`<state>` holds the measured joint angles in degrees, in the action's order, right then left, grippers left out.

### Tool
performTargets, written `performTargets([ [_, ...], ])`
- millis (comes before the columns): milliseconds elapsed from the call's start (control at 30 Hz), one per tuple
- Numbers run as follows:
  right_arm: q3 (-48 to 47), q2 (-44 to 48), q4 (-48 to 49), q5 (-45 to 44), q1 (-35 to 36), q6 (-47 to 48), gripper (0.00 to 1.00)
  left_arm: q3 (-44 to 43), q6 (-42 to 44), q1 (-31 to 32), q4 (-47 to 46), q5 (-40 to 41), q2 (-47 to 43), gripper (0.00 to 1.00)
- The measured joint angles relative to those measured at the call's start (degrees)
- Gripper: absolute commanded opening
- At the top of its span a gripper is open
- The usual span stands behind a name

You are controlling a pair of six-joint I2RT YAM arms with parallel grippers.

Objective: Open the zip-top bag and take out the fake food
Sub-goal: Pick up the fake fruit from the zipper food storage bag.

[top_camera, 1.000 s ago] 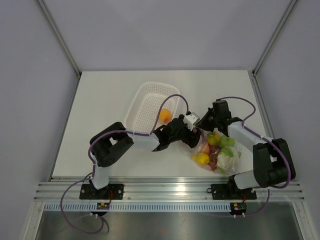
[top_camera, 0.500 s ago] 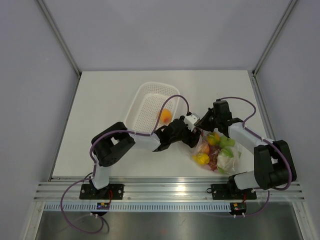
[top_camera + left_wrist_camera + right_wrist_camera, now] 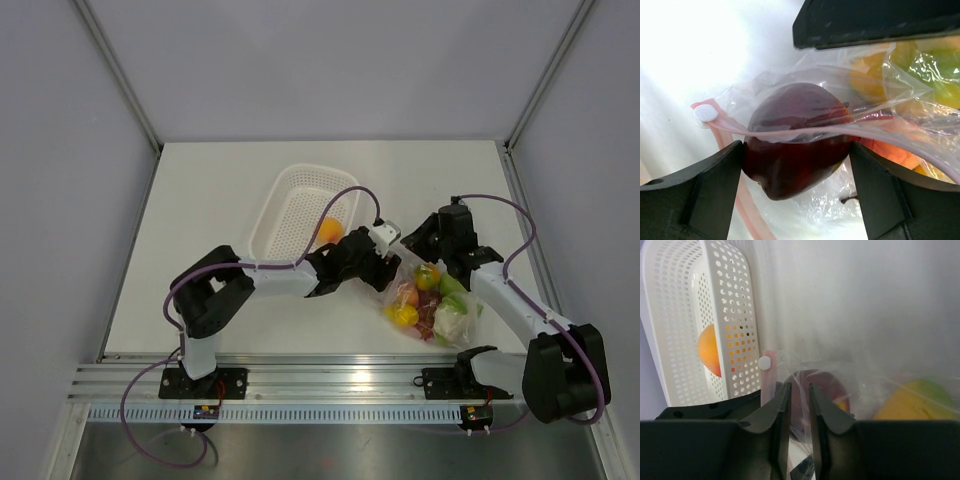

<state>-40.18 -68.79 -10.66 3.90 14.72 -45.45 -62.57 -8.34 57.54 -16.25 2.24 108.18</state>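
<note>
Right now the bag (image 3: 432, 322) lies on the table (image 3: 200, 210), near and right of the basket (image 3: 283, 200). Its food (image 3: 403, 317), green, yellow, orange and pale pieces, is bunched inside. One orange (image 3: 329, 231) sits in the basket. At the bag's left mouth a dark red apple (image 3: 790, 120) lies half under the film. The left gripper (image 3: 796, 160) clamps it, a finger against each side. The right gripper (image 3: 796, 390), jaws almost together, is opening above the bag, holding nothing. Compared with a second ago, the right gripper is further right and its elbow has swung nearer; the orange has not moved.
</note>
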Motion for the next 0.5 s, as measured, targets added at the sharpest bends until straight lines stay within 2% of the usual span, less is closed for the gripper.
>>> performTargets([
  [100,0.2,1.8,-0.6,-1.2,0.0,-0.2,0.39,-0.7,0.1,0.0,2.9,0.7,-1.0,0.68],
  [167,0.2,2.5,-1.3,-2.0,0.0,-0.3,0.41,-1.3,0.1,0.0,4.9,1.3,-1.4,0.68],
  [200,0.3,2.8,-1.4,-2.4,0.0,-0.3,0.46,-1.5,0.1,0.0,5.7,1.5,-1.6,0.68],
  [500,0.9,5.6,-2.8,-4.6,0.0,-0.2,0.47,-5.2,-1.2,0.0,14.6,2.8,-3.3,0.68],
])
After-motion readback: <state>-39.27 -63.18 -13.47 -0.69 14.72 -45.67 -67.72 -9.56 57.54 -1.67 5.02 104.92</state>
